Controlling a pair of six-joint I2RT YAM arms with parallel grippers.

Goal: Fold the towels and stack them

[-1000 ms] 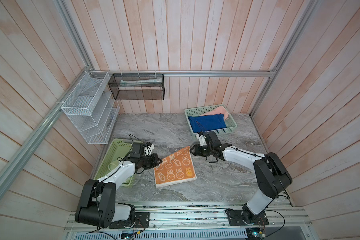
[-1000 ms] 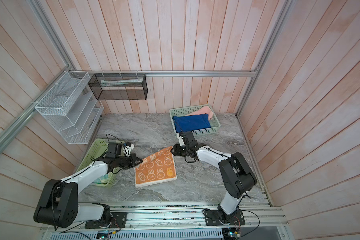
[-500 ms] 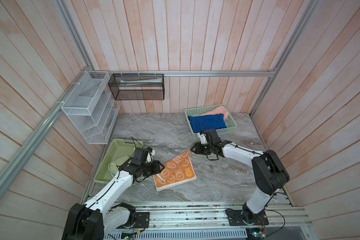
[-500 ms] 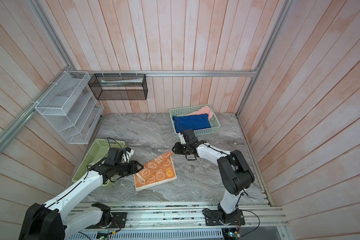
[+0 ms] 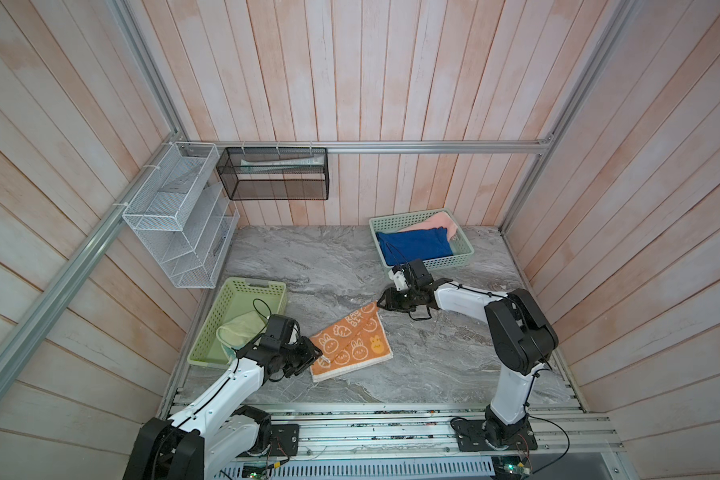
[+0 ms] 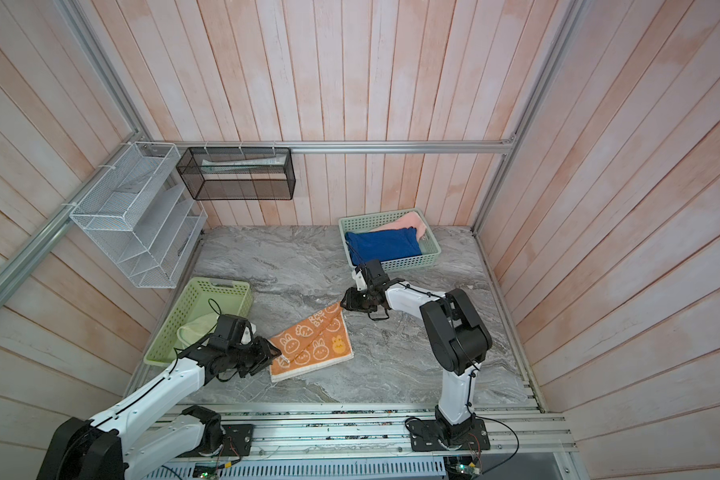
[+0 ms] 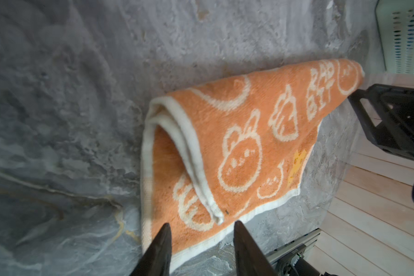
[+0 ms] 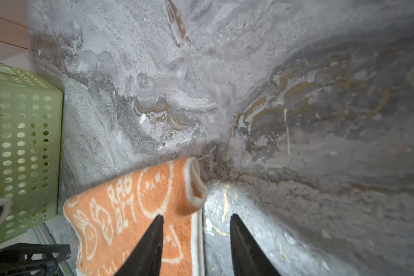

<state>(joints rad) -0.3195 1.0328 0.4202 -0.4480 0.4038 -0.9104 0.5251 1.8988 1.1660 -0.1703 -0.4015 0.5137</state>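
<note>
Two tools, both jaws apart, gripping nothing: left tool (image 7: 201, 224) at the 8 o'clock corner of the orange towel (image 5: 352, 343), right tool (image 8: 196, 216) at its 1 o'clock corner. Towel lies folded, centre of the table (image 5: 308, 257). Pinch both layers, lift together, keep edges aligned.

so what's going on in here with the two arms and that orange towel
Towel folding is under way. The orange towel lies folded over on the table, with the left gripper at its near corner and the right gripper at its far corner. Both have their jaws open and neither grips it. A blue towel and a pink towel sit in the basket at the back.
</note>
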